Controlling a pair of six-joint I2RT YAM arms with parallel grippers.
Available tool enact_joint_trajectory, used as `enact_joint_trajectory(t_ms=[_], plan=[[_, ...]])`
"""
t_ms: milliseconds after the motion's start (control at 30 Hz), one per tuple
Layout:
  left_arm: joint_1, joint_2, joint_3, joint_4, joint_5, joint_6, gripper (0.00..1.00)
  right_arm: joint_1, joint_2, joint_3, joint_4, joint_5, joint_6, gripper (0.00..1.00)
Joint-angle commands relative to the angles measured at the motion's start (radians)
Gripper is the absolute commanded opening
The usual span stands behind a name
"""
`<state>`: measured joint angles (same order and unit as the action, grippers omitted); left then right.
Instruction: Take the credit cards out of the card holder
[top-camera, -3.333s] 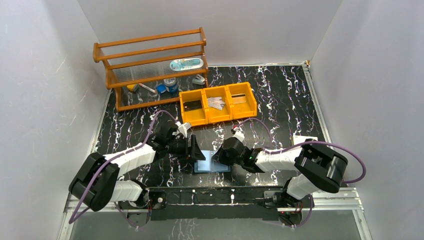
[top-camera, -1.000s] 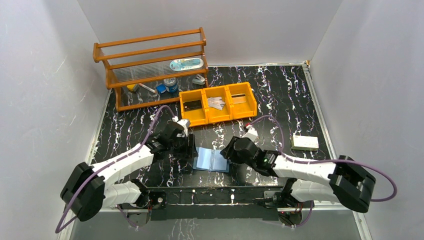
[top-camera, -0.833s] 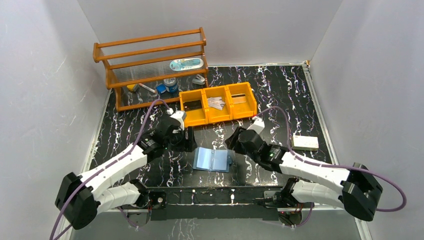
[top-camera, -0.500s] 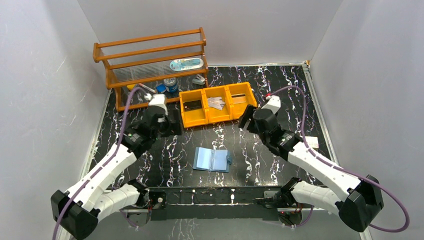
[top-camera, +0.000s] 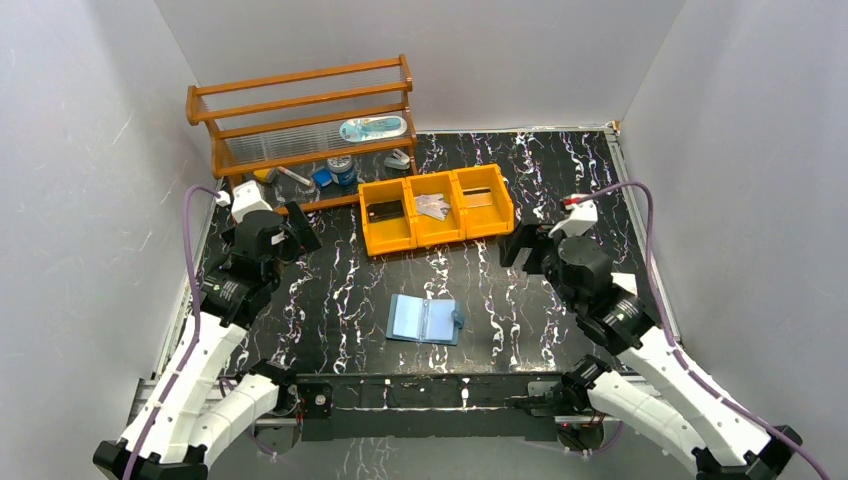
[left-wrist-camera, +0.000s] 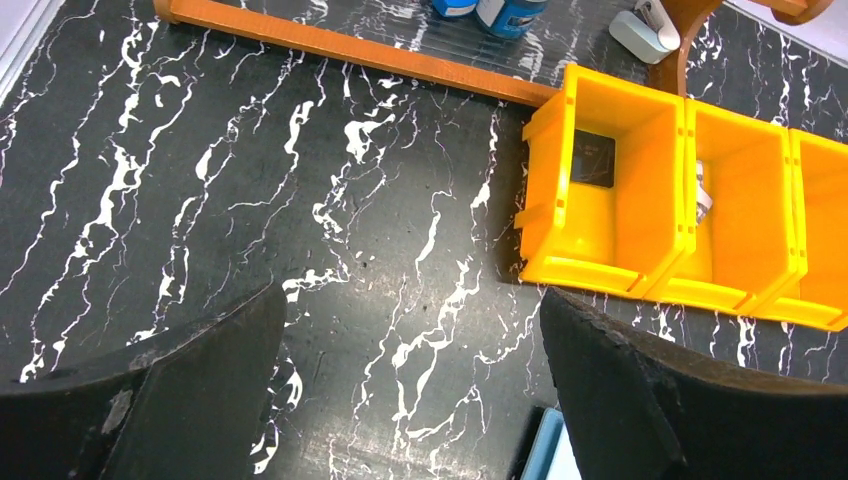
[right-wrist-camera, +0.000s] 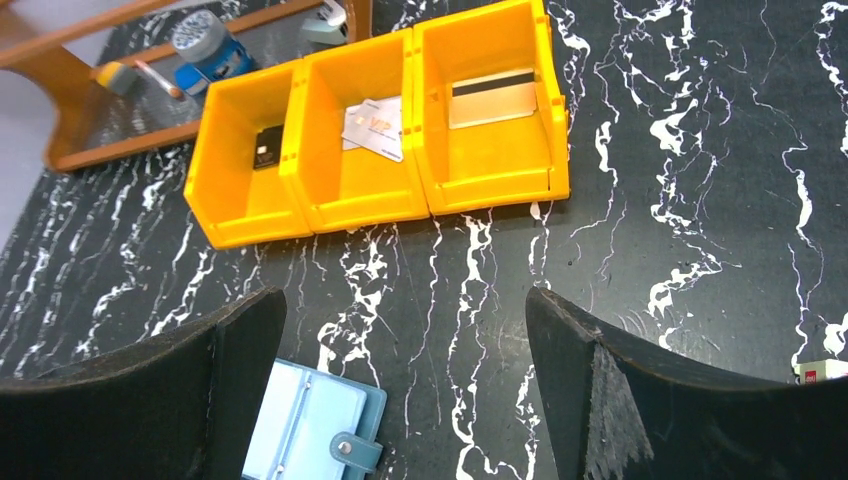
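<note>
Now, left gripper (top-camera: 299, 232) (left-wrist-camera: 415, 400): released, fingers spread wide, nothing between them; raised over the table (top-camera: 300, 300), on the left, just left of the tray (top-camera: 440, 240) (left-wrist-camera: 590, 275).
Right gripper (top-camera: 520, 245) (right-wrist-camera: 400, 390): released too, fingers wide apart, empty; raised on the right, near the tray's right end.
Holder (top-camera: 425, 320) (right-wrist-camera: 310, 420): light blue, lying flat and opened like a book on the table, tab on its right side; between the two arms, nearer the near edge, apart from the tray and both grippers. Only its corner shows in the left wrist view (left-wrist-camera: 555, 455).
Dark card (top-camera: 385, 210) (right-wrist-camera: 267, 146) (left-wrist-camera: 595, 160): flat in the tray's left compartment.
Silver cards (top-camera: 432, 206) (right-wrist-camera: 375, 125): middle compartment, seem to overlap; count unclear.
Gold card (top-camera: 480, 198) (right-wrist-camera: 490, 100): right compartment, dark stripe along its far edge.
Tray: orange, three compartments, mid-table, beyond the holder.
Rack (top-camera: 300, 110): wooden, far left, behind the tray, small items on its lowest shelf.
Box (right-wrist-camera: 825, 370): white, at the right edge, well apart from the holder.
</note>
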<state>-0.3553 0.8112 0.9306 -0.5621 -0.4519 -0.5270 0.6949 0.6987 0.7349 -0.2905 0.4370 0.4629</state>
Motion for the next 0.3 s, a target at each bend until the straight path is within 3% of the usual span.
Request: enact_joint_trajectory(t_ms=[0, 267], plan=[[0.003, -0.005, 0.031, -0.025, -0.071, -0.047, 0.98, -0.002, -0.053, -0.004, 0.02, -0.027, -0.009, 0.98], [0.003, 0.038, 0.058, -0.021, -0.058, -0.015, 0.98, -0.001, 0.006, 0.05, -0.059, -0.002, 0.008, 0.98]])
